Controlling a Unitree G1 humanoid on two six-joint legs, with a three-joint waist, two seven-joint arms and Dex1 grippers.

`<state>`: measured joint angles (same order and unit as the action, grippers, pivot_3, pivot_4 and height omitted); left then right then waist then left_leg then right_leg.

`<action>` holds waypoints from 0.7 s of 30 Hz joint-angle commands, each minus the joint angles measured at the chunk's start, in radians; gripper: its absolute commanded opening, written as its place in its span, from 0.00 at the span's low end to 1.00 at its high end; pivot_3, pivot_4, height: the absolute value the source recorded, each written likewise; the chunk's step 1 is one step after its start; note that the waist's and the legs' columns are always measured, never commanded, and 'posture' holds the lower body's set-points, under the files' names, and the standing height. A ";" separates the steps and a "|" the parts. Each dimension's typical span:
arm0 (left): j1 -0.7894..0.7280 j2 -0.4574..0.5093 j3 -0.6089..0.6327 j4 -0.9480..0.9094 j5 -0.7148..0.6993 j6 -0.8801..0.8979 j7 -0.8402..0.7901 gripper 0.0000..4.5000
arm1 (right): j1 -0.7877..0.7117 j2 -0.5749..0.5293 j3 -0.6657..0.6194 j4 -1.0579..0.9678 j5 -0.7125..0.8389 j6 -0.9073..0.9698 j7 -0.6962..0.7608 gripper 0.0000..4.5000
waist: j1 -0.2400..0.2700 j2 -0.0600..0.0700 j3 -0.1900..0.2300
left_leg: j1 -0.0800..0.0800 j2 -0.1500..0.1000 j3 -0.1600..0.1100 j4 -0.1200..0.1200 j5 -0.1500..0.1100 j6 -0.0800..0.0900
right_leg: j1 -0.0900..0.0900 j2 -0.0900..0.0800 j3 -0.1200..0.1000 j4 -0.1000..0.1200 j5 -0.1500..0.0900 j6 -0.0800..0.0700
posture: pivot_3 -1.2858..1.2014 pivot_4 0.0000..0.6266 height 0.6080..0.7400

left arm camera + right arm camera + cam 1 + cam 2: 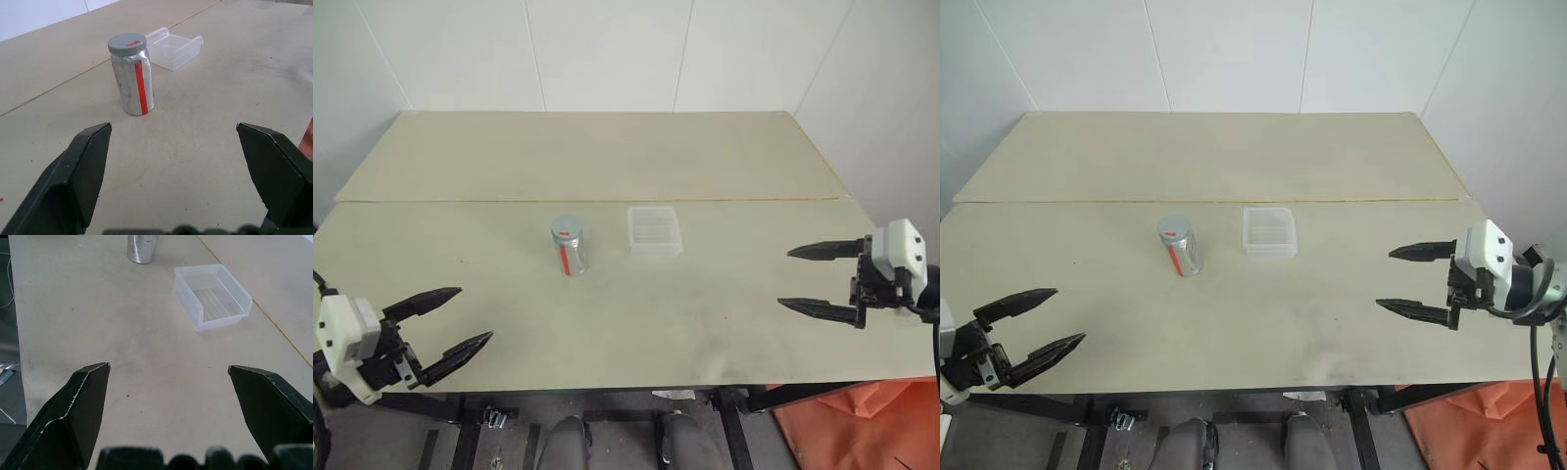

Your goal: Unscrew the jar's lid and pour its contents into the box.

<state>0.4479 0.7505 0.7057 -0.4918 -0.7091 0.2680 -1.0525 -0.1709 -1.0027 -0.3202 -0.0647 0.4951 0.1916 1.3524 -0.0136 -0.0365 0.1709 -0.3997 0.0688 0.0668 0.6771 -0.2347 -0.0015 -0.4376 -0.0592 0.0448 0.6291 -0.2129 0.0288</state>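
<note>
The jar (570, 248) stands upright near the middle of the table, a red strip down its side, with the grey lid (566, 228) screwed on top. Just to its right lies the clear plastic box (655, 231), empty. My left gripper (453, 324) hovers open near the table's front left edge, well short of the jar (133, 81). At the right edge of the table my right gripper (814, 280) stands open, pointing left toward the box (212, 295), with a wide gap of bare table between them.
The beige table (607, 323) has a seam line running across behind the jar and box. A white wall rises behind it. An orange object (862, 431) lies on the floor at the lower right, below the table's front edge.
</note>
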 commanded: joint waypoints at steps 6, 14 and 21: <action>-0.036 -0.024 -0.029 -0.003 0.025 -0.027 0.041 0.99 | -0.046 0.000 0.004 0.018 0.010 -0.014 0.004 1.00 | 0.000 0.000 0.000 | 0.000 0.000 0.000 0.000 0.000 0.000 | 0.000 0.000 0.000 0.000 0.000 0.000 | 0.52 0.24 1.00; -0.188 -0.393 -0.303 0.075 0.399 -0.315 0.412 0.99 | -0.086 0.054 0.058 0.022 0.012 -0.030 -0.005 1.00 | 0.002 0.002 -0.002 | 0.000 -0.001 0.000 0.001 0.000 0.000 | 0.003 0.000 0.001 -0.001 0.002 0.001 | 0.52 0.24 1.00; -0.269 -0.544 -0.501 0.226 0.603 -0.483 0.556 0.99 | -0.056 0.097 0.071 -0.063 0.037 0.002 -0.032 1.00 | 0.003 0.002 -0.002 | 0.001 -0.002 -0.001 0.002 0.000 0.000 | 0.005 0.000 0.001 -0.001 0.007 -0.001 | 0.52 0.24 1.00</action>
<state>0.1920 0.2036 0.2308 -0.2788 -0.1384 -0.1717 -0.5201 -0.2296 -0.9071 -0.2391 -0.0795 0.4975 0.1828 1.3316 -0.0108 -0.0348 0.1691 -0.3990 0.0671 0.0651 0.6795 -0.2346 -0.0013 -0.4327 -0.0585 0.0459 0.6281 -0.2080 0.0316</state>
